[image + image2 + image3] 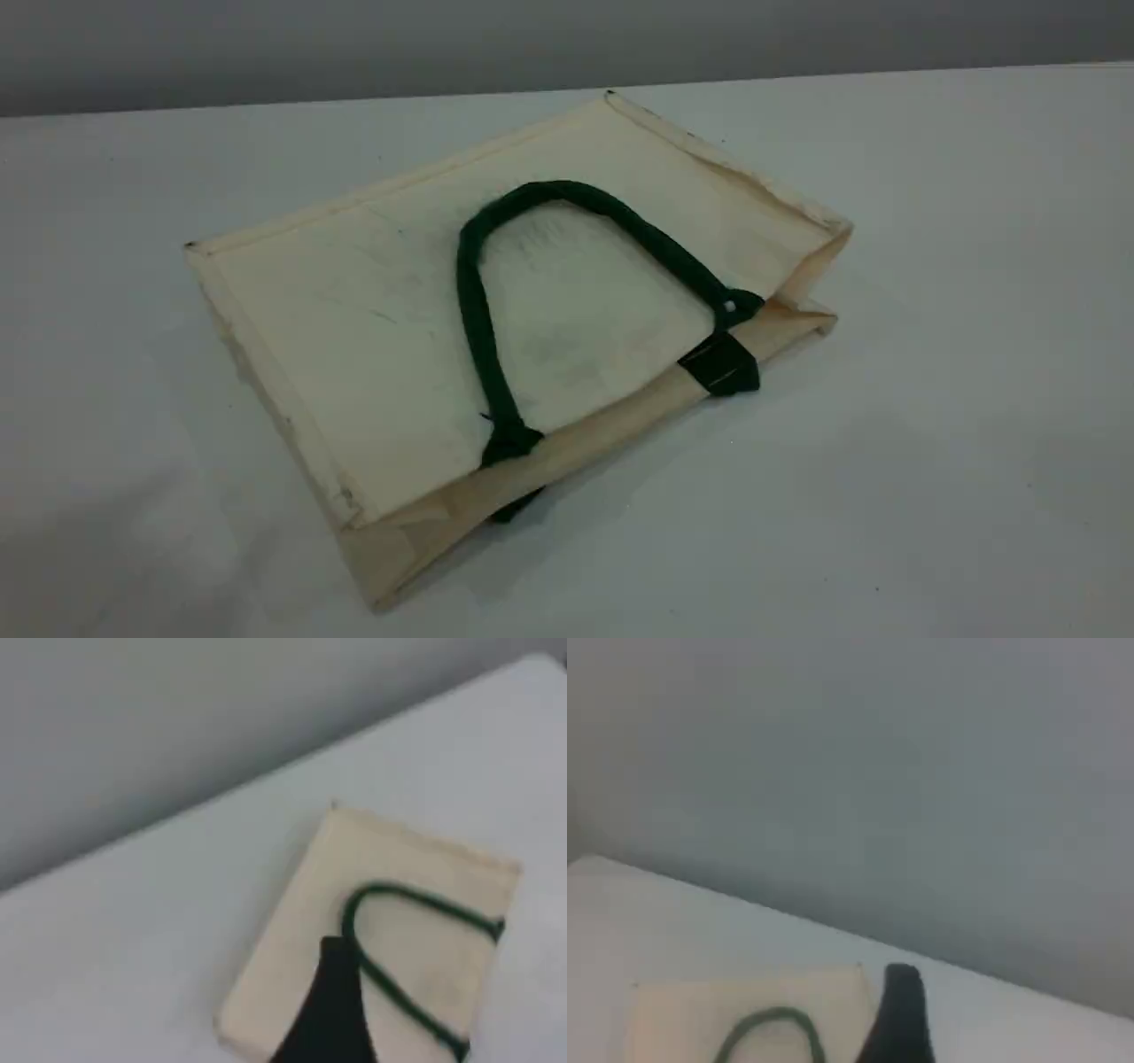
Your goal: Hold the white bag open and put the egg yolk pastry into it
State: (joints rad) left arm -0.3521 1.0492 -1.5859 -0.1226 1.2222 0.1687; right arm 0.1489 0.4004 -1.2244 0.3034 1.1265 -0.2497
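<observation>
The cream canvas white bag (pixel 372 328) lies flat on the pale grey table (pixel 930 461), its mouth facing about four o'clock in the scene view, one dark green rope handle (pixel 474 310) folded back across its top panel. The egg yolk pastry shows in no view. The left gripper (pixel 332 1010) hangs above the bag, jaws closed and empty. It should probably pinch the top panel's mouth edge only, then lift. The right gripper (pixel 899 1019), also closed and empty, hovers high.

soft even light, faint shadows; wrist views blurry (scene view sharper).
</observation>
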